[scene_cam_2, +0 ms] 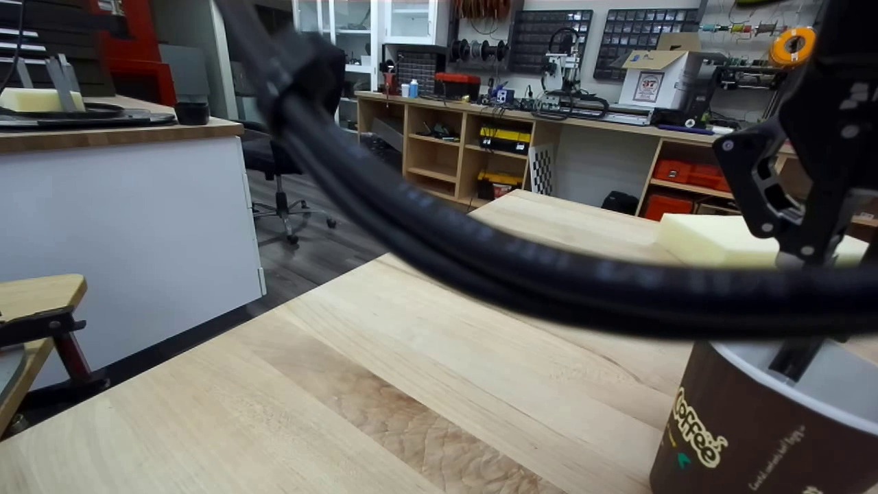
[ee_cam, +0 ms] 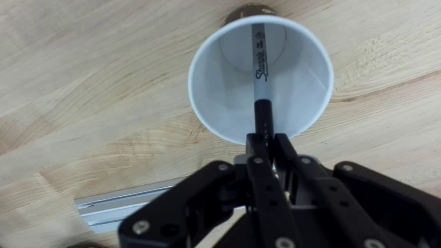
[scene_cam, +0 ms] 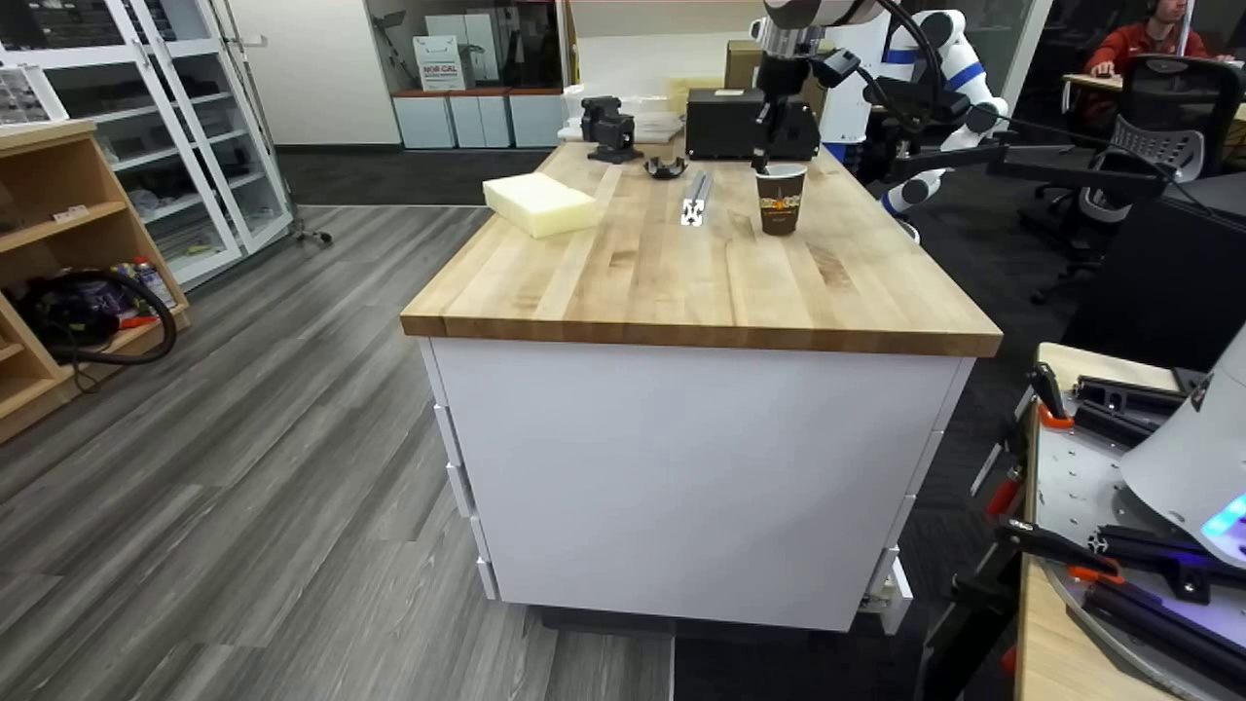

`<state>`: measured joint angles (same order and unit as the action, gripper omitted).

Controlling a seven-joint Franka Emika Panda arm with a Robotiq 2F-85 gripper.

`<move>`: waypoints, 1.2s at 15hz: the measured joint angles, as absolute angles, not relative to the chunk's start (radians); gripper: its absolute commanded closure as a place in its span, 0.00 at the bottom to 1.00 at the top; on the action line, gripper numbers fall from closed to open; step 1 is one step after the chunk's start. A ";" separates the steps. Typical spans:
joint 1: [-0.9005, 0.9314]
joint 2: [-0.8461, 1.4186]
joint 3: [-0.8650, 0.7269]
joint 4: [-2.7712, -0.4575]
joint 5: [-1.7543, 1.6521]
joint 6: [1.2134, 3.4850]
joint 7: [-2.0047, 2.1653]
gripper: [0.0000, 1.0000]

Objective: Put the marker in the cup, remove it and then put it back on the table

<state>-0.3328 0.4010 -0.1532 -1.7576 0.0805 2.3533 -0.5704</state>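
Over a pale butcher-block bench (scene_cam: 672, 282), pinching with the black end effector (ee_cam: 268, 140) the top of a slim grey-and-black marker (ee_cam: 262, 84) reaching into the brown paper cup (scene_cam: 780, 204) beneath, presumably for rim clearance.

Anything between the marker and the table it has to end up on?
Yes, the cup: the marker, its black end gripped by the tool, extends down inside it, so the cup's wall stands between it and the open table. It would likely need lifting up and out first.
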 measured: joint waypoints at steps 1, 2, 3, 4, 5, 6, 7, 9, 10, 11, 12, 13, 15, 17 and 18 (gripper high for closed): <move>-0.332 0.401 -0.153 -1.758 0.076 2.353 -0.570 0.97; -0.331 0.401 -0.153 -1.758 0.069 2.353 -0.568 0.97; -0.330 0.401 -0.153 -1.758 0.061 2.353 -0.565 0.97; -0.329 0.400 -0.153 -1.758 0.053 2.352 -0.560 0.97; -0.328 0.400 -0.153 -1.758 0.045 2.352 -0.553 0.97; -0.326 0.399 -0.152 -1.758 0.036 2.352 -0.547 0.97; -0.325 0.398 -0.152 -1.758 0.028 2.351 -0.541 0.97; -0.323 0.396 -0.152 -1.758 0.014 2.351 -0.529 0.97; -0.322 0.395 -0.152 -1.759 0.008 2.350 -0.525 0.97; -0.321 0.394 -0.151 -1.759 0.004 2.350 -0.523 0.97; -0.319 0.392 -0.151 -1.761 -0.001 2.349 -0.520 0.97; -0.318 0.390 -0.151 -1.763 -0.007 2.348 -0.515 0.97; -0.314 0.383 -0.151 -1.768 -0.022 2.343 -0.500 0.97; -0.310 0.373 -0.151 -1.774 -0.038 2.337 -0.485 0.97; -0.308 0.368 -0.151 -1.778 -0.045 2.335 -0.479 0.97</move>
